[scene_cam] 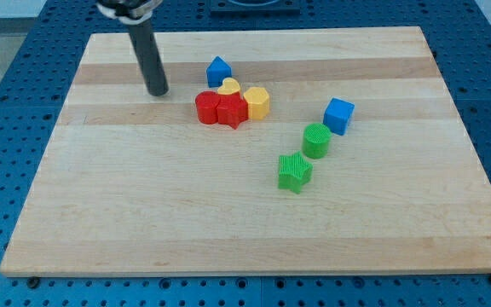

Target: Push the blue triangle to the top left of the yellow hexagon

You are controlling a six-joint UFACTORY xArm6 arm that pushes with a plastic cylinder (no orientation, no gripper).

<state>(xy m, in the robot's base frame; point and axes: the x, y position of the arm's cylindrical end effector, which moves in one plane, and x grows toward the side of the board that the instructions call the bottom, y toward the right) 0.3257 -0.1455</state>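
The blue triangle [219,71] sits on the wooden board near the view's top centre. The yellow hexagon [257,102] lies just below and right of it, in a tight cluster with a yellow heart [228,86], a red round block [206,107] and a red star [233,111]. The blue triangle is up and left of the yellow hexagon, close to the yellow heart. My tip [157,91] rests on the board to the view's left of the cluster, about seventy pixels left of the blue triangle and slightly lower, touching no block.
A blue cube [338,115] lies at the view's right, with a green round block [316,140] below it and a green star [294,171] lower still. The wooden board [143,213] ends on a blue perforated table.
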